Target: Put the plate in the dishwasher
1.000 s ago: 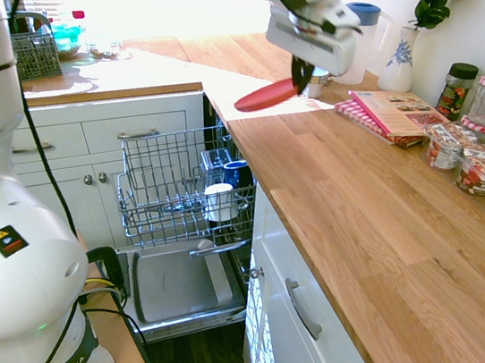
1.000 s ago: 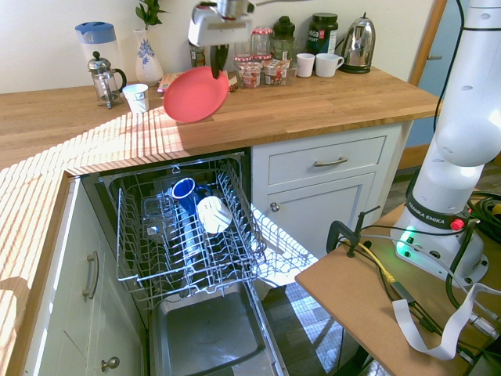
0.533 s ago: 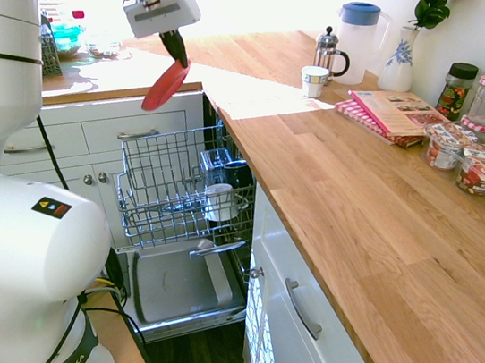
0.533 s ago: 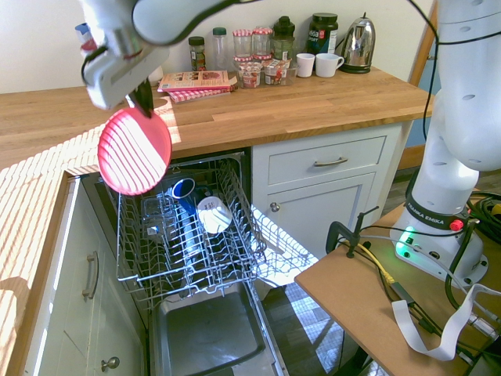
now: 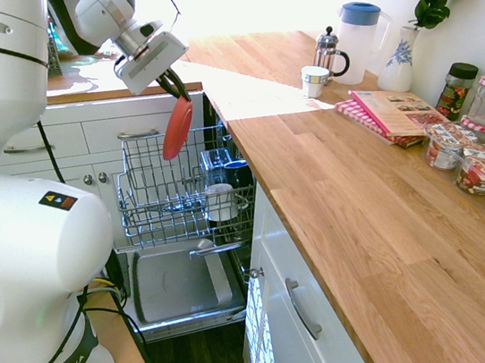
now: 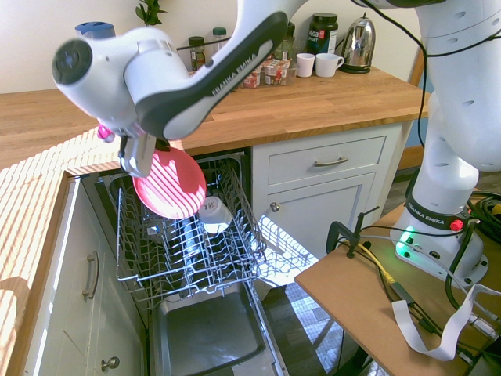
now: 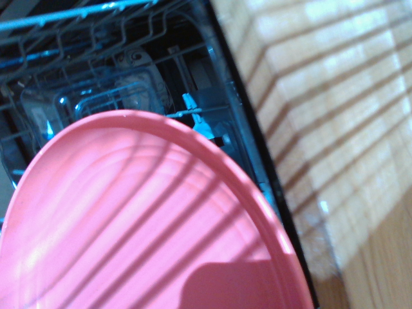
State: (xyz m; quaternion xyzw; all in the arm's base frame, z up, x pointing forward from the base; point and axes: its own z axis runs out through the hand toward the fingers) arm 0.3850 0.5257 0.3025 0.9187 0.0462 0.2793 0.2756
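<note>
The gripper (image 5: 176, 89) is closed on the upper edge of the plate (image 5: 177, 129), which is held nearly on edge in the air above the pulled-out wire rack (image 5: 169, 191) of the dishwasher (image 6: 205, 335). A white cup (image 5: 218, 202) is seen in the rack, right of the plate.
</note>
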